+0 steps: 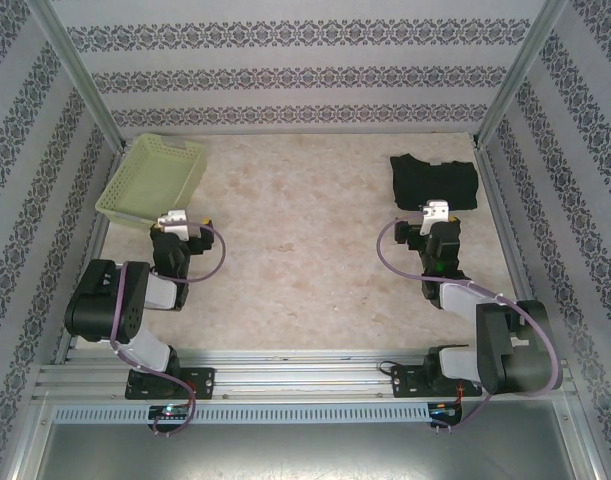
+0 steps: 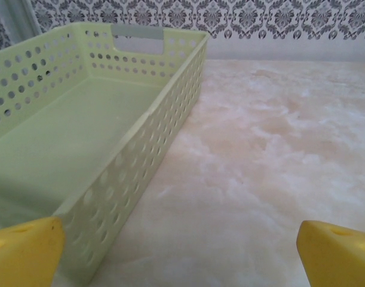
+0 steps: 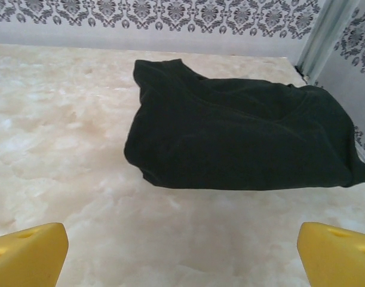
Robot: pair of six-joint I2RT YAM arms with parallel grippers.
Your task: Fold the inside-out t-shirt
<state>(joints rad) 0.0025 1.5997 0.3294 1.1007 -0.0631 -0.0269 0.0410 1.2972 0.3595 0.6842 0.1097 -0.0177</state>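
The inside-out t-shirt (image 1: 435, 182) is a plain black bundle, lying compact and folded over on the table at the far right. In the right wrist view the t-shirt (image 3: 242, 140) rests flat just ahead of my right gripper (image 3: 182, 254). That gripper's yellow fingertips (image 3: 27, 254) stand wide apart with bare table between them. From above, my right gripper (image 1: 435, 212) sits just short of the shirt's near edge, not touching it. My left gripper (image 1: 175, 220) is open and empty at the near corner of the basket; in its own view the left gripper (image 2: 182, 251) has the basket's side wall and table between its tips.
A pale yellow-green lattice basket (image 1: 150, 172) stands tilted at the far left, and in the left wrist view the basket (image 2: 140, 161) holds nothing. Patterned walls and metal posts (image 1: 80, 75) close in the marbled table (image 1: 305, 250) on three sides.
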